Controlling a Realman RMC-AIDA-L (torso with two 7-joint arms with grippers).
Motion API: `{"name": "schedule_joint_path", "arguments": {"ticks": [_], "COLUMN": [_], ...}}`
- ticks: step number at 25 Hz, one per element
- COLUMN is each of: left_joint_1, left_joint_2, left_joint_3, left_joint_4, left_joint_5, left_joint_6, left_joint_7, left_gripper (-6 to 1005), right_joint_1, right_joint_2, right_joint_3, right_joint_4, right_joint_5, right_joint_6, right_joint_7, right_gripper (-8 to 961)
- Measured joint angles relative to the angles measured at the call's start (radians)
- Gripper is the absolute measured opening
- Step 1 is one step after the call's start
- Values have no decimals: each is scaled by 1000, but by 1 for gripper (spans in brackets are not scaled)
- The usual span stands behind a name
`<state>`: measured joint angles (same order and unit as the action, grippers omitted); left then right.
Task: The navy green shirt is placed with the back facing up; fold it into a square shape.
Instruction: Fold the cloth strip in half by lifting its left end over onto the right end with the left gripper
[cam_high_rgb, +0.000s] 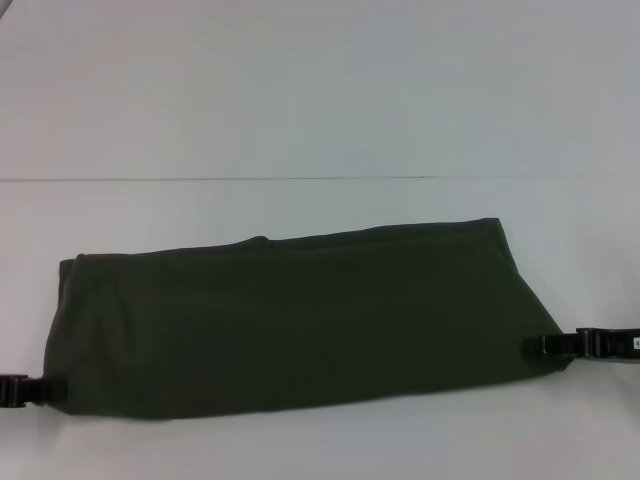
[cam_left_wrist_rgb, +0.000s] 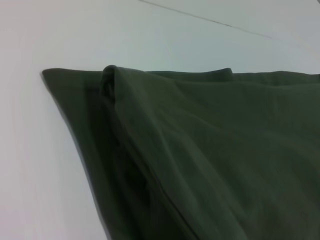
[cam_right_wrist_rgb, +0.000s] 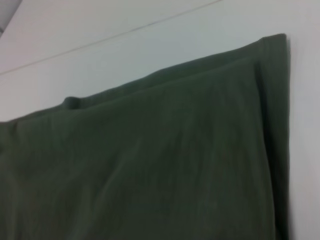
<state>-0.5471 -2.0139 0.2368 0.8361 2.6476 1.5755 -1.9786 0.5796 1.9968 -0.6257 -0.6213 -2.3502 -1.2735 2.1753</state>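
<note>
The navy green shirt (cam_high_rgb: 300, 320) lies on the white table as a long folded band running left to right. My left gripper (cam_high_rgb: 48, 388) is at the band's near left corner and my right gripper (cam_high_rgb: 540, 345) at its near right corner, the left shut on the cloth edge and the right still open. In the left wrist view the shirt (cam_left_wrist_rgb: 200, 150) rises toward the camera in taut creases, with a small bunched fold at its far corner. In the right wrist view the shirt (cam_right_wrist_rgb: 150, 165) shows a doubled edge along its end. Neither wrist view shows fingers.
The white table (cam_high_rgb: 300, 100) extends beyond the shirt on every side. A thin seam line (cam_high_rgb: 320, 180) crosses the table behind the shirt.
</note>
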Motion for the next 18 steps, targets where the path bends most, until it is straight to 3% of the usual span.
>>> {"name": "schedule_joint_path", "arguments": {"ticks": [3, 16, 18], "left_joint_1": [-2, -4, -4], "left_joint_2": [1, 1, 1], "left_joint_3": [0, -5, -3], "left_joint_4": [0, 2, 2], "left_joint_5": [0, 0, 0], "left_joint_6": [2, 8, 8], "left_joint_7": [0, 0, 0], "left_gripper": [7, 7, 7], "right_joint_1": [2, 0, 0], "right_joint_2": [0, 0, 0], "right_joint_3": [-34, -51, -51], "right_joint_4": [0, -6, -6], "right_joint_5": [0, 4, 4], "right_joint_6": [5, 10, 8], "right_joint_7": [0, -1, -3], "right_gripper": [719, 107, 99]}}
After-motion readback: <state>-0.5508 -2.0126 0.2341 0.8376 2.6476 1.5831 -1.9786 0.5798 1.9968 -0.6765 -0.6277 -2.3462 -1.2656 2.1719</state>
